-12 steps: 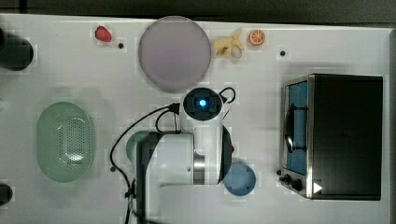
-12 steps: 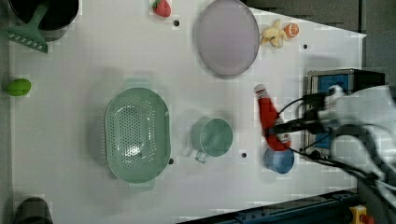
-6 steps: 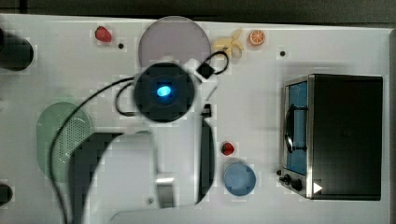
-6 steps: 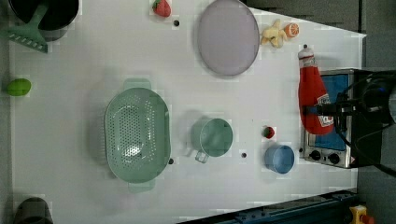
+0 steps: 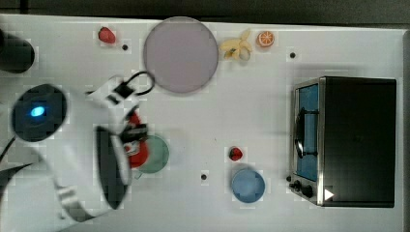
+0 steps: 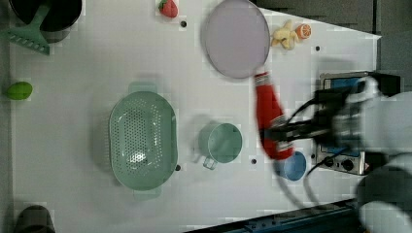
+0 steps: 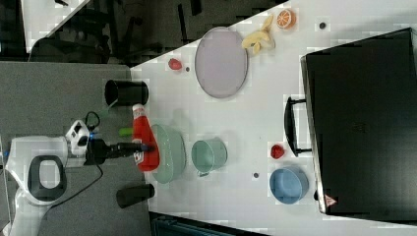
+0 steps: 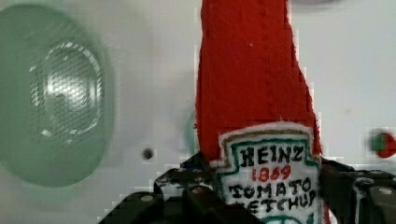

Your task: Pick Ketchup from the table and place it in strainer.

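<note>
My gripper (image 8: 271,203) is shut on the Ketchup (image 8: 252,93), a red soft bottle with a white label, and holds it by its lower part up off the table. In the left view the Ketchup (image 6: 270,114) hangs in the gripper (image 6: 281,136) to the right of the green cup (image 6: 224,142). In the top view the Ketchup (image 5: 137,147) peeks out from under my arm beside the cup (image 5: 155,153). The mint-green strainer (image 6: 143,141) sits with nothing in it; the right view shows the Ketchup (image 7: 143,135) and gripper (image 7: 141,146) at the strainer's (image 7: 172,152) rim.
A purple plate (image 5: 181,54), banana pieces (image 5: 237,48) and an orange slice (image 5: 265,38) lie at the top view's top. A black toaster oven (image 5: 353,140) stands at the top view's right, with a blue bowl (image 5: 247,186) and a strawberry (image 5: 235,153) beside it.
My arm has swung toward the top view's left with the Ketchup in its grip, from over the blue bowl's side to over the green cup and strainer side. The strawberry by the bowl is uncovered.
</note>
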Controlling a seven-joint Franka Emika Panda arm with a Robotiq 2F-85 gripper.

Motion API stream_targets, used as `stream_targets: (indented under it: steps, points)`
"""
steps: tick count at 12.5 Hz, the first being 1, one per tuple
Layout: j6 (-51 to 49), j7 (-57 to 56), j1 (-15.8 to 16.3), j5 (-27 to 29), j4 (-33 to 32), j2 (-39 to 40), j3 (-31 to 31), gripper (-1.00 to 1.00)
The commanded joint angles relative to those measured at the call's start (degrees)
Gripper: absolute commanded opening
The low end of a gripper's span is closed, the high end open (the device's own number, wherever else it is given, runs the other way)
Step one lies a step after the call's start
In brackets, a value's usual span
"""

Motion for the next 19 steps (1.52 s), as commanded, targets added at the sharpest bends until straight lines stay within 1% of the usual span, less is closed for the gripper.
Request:
stream_targets:
  steps: [1, 5, 7, 8, 9, 10, 12, 13, 15, 17, 19]
  points:
    - [5.70, 14.15, 1.47, 0.45, -0.83, 2.58, 6.10, 0.24]
    - [18.30, 23.55, 2.56, 0.40, -1.61, 11.49, 12.51, 0.24]
    - [25.72, 28.06, 3.86, 0.01, -2.40, 16.39, 13.59, 0.24]
    - [29.10, 30.56, 4.66, -1.03, -2.77, 18.62, 13.58, 0.24]
    - [31.94, 33.12, 5.24, -2.46, -3.19, 20.54, 13.48, 0.32]
    - [33.78, 35.15, 5.54, -3.82, -3.60, 22.23, 13.36, 0.52]
    - [34.95, 35.79, 5.55, -5.57, -4.02, 24.15, 13.31, 0.96]
    - [34.94, 35.79, 5.53, -5.56, -3.98, 24.05, 13.41, 1.00]
    - [34.91, 35.97, 5.00, -5.25, -3.56, 22.09, 13.39, 1.00]
    - [34.71, 36.30, 2.98, -4.71, -3.06, 18.60, 13.30, 1.00]
    - [34.36, 36.30, -0.15, -3.92, -2.93, 14.10, 12.85, 1.00]
